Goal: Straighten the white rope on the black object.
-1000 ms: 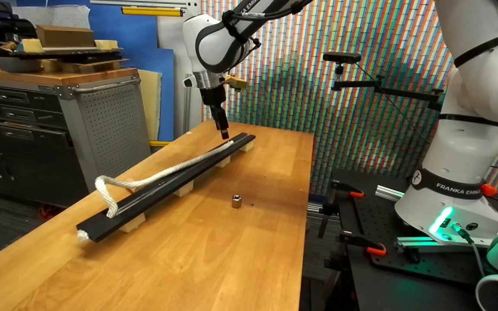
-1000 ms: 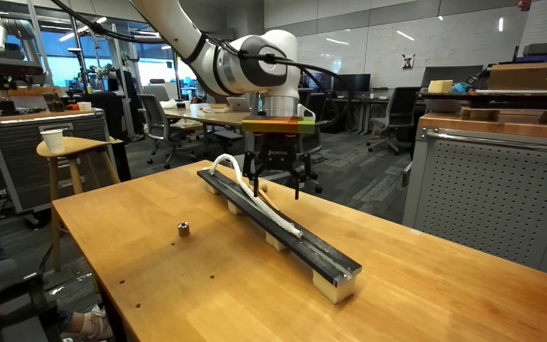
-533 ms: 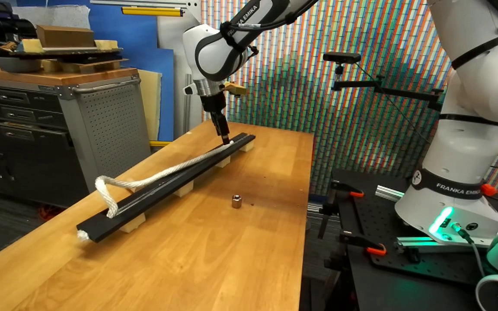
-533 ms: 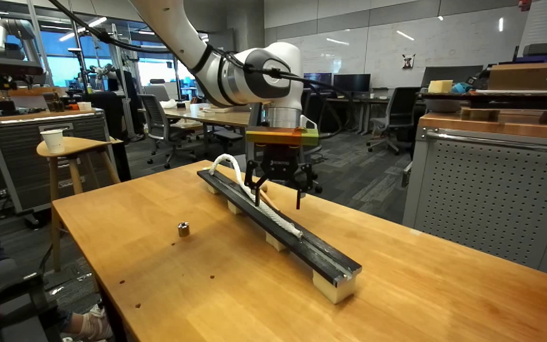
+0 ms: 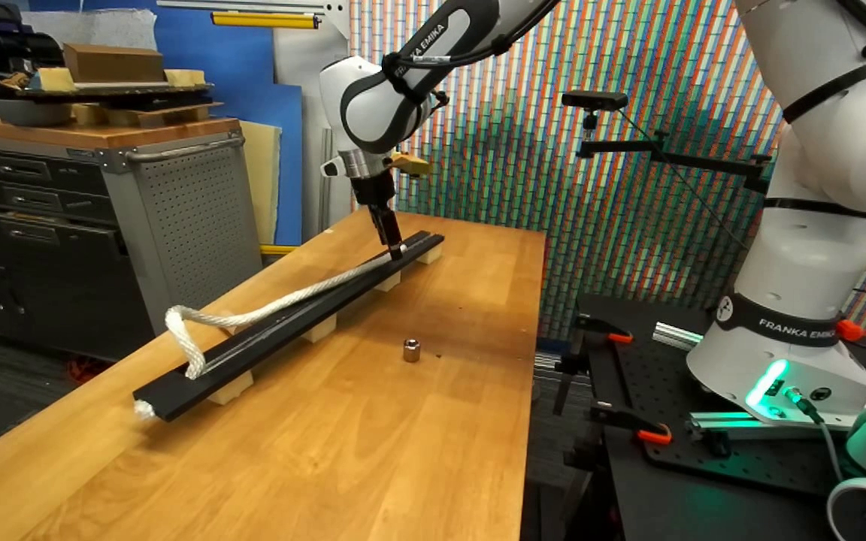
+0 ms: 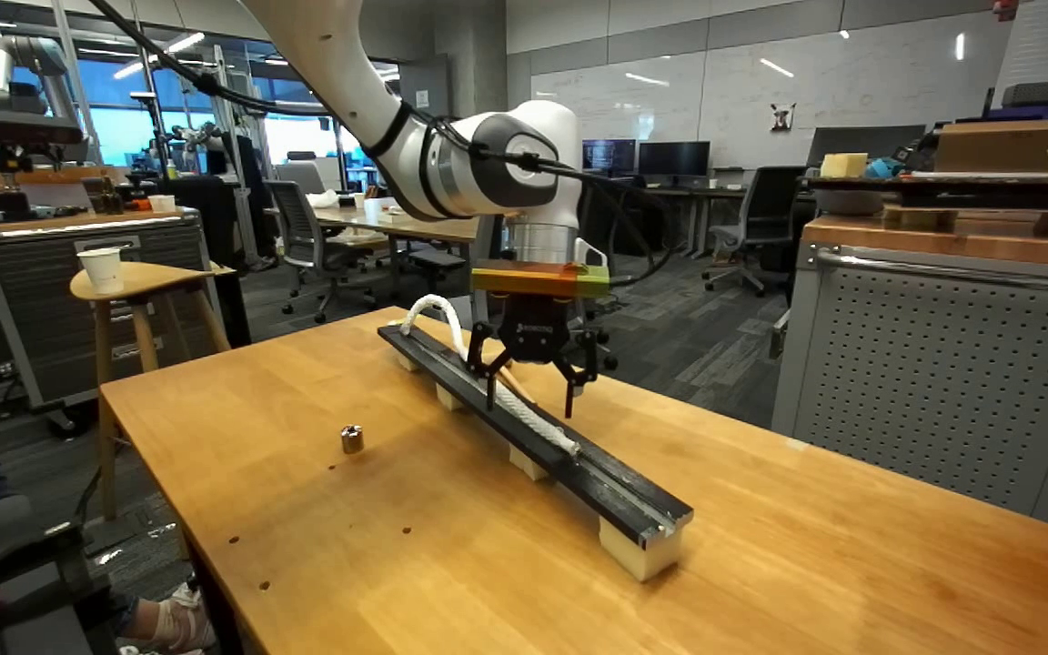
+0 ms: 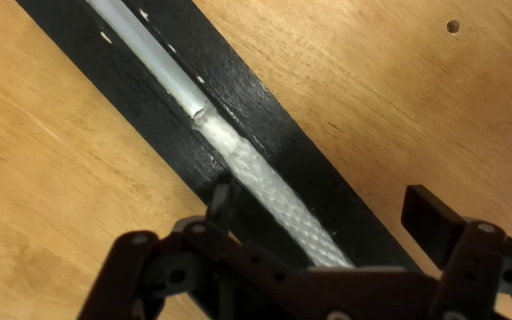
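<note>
Preparing a grasp, seemingly, we hold our claw parted, nine to three o'clock, and must next pinch the rope.

The rail rested on 4 blocks, which stood on the desk. Part of the rope lay lengthwise on the rail; in both exterior views another part arched up off it, meeting the rail again near its tip. The hand was over the rail, and in the wrist view the rope passed between its 2 fingers. In an exterior view the nut sat on the desk to the right of the rail, a cabinet stood beyond the desk's left edge and the robot's base past the right. In an exterior view a stool stood behind the desk's left corner, a cup on it.
</note>
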